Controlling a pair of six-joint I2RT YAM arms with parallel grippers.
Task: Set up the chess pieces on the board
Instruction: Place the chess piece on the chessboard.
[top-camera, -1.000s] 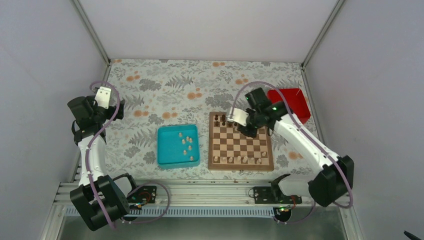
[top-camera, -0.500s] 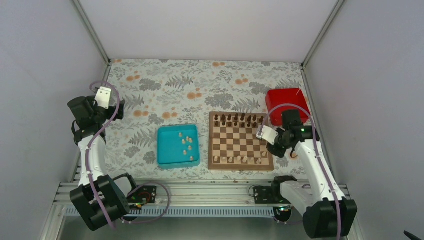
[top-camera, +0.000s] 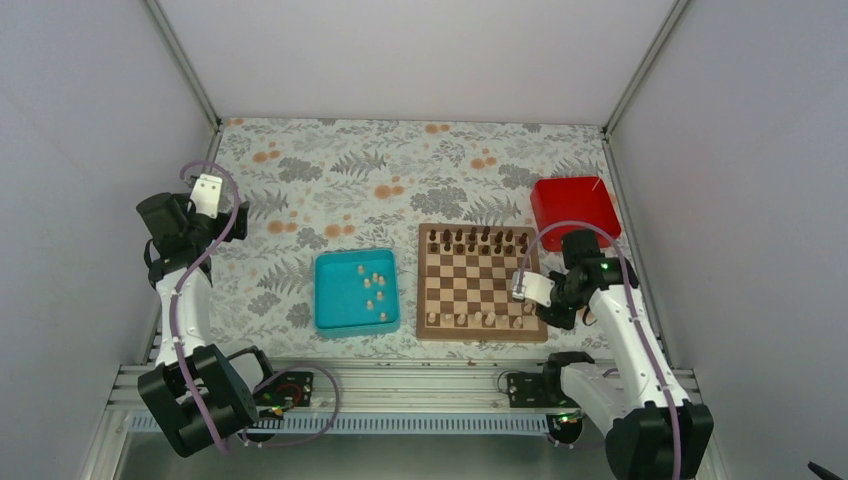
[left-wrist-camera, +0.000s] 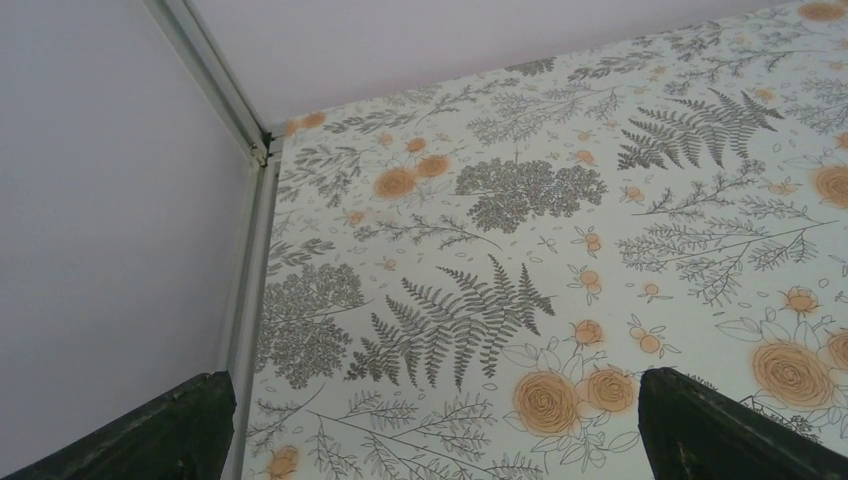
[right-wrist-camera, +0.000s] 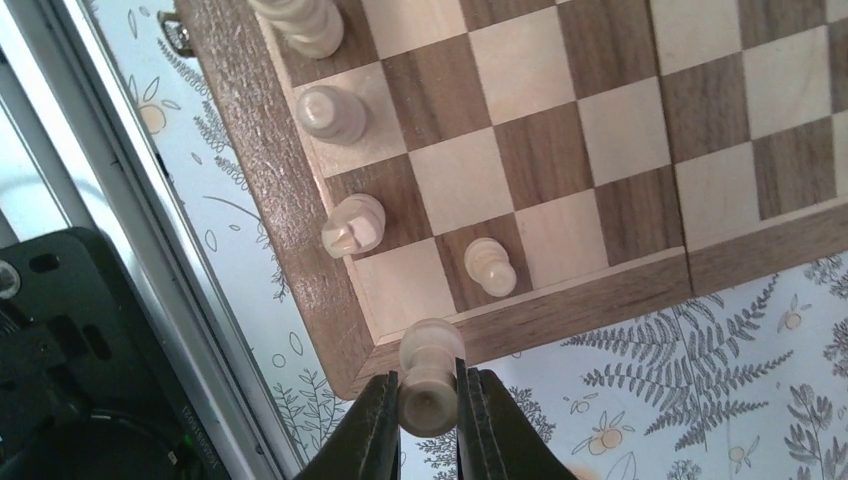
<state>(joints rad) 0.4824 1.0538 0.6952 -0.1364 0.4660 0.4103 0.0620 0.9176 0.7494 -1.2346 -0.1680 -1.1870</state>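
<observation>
Top view first: one board (top-camera: 480, 285) is sitting right of centre on the floral surface (top-camera: 330, 170). One teal tray (top-camera: 328, 300) is lying just to its left and one red box (top-camera: 575, 205) is sitting off its far right corner. I'm counting seven pale chess pieces (top-camera: 375, 278) lying loose in the tray, and roughly seven more are standing on the board's near row, though they're tiny. Two rows of dark pieces (top-camera: 472, 238) are lining the far side. The right gripper (top-camera: 528, 290) is hanging over the board's near right edge. The left gripper (top-camera: 207, 188) is sitting up by the left wall with plenty of open surface around it.

Left wrist: its two fingers (left-wrist-camera: 170, 430) are standing wide apart with nothing between them, and bare floral surface is running up to the wall corner.

Right wrist: the gripper is clamping one pale piece (right-wrist-camera: 432, 352), beige wood with a rounded head, right over the board's corner border. Four more pale ones are standing on squares by that corner, and the squares beyond are sitting bare.
</observation>
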